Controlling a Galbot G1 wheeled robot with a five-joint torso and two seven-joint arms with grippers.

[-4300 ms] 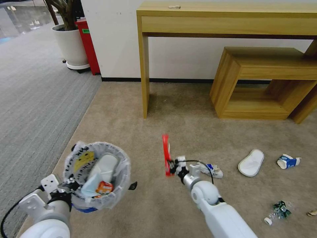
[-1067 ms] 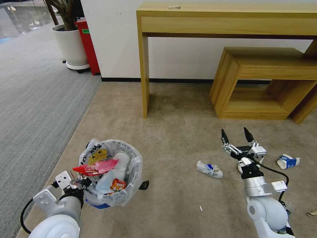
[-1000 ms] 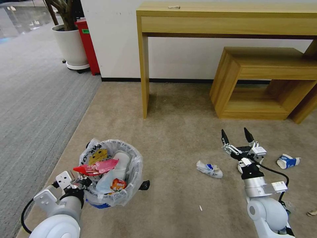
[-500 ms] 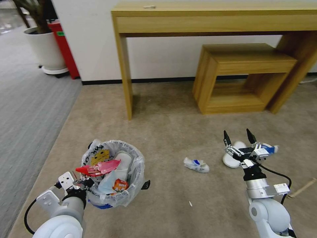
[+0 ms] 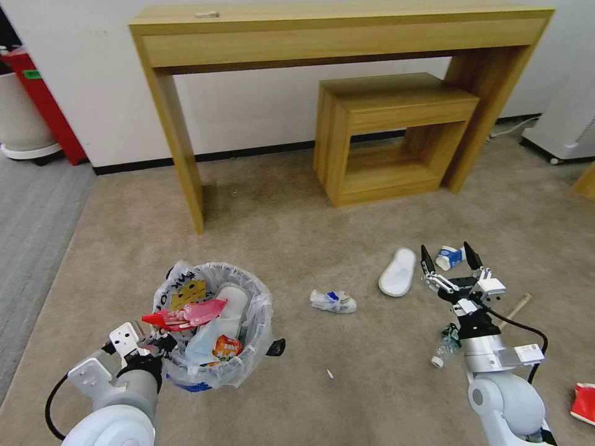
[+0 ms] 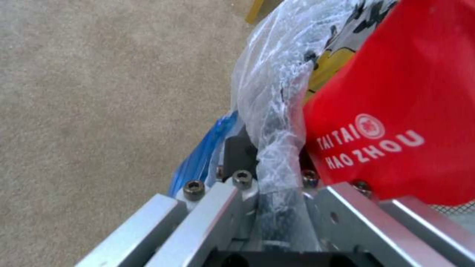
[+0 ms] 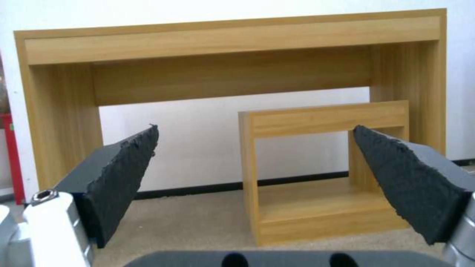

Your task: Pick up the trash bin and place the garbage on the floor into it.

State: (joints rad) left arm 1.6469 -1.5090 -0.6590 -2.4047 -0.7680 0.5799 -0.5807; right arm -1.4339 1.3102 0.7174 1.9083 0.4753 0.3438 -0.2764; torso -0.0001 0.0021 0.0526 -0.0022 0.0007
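The trash bin [image 5: 259, 347], lined with a clear bag, hangs low at the left. My left gripper [image 5: 162, 342] is shut on its near rim [image 6: 269, 178]. A red wrapper [image 5: 183, 313] lies across the top of the fill, beside an orange wrapper [image 5: 226, 347]. My right gripper [image 5: 447, 251] is held up open and empty over the carpet; its jaws stand wide apart in the right wrist view [image 7: 255, 159]. Garbage on the floor: a white slipper [image 5: 397, 280], a blue-white cup [image 5: 444, 260], a crumpled white piece [image 5: 333, 301], a crushed bottle [image 5: 445, 347], a wooden stick [image 5: 517, 306] and a red carton [image 5: 584, 402].
A tall wooden console table [image 5: 322, 31] stands against the wall, with a low wooden table [image 5: 390, 105] under it. A red cabinet [image 5: 43, 105] and a white planter [image 5: 18, 124] sit far left. A white unit [image 5: 564, 124] stands far right.
The whole view has swung to the right, bringing more litter into sight. The red wrapper that my right gripper held earlier now lies in the bin, and that gripper is open.
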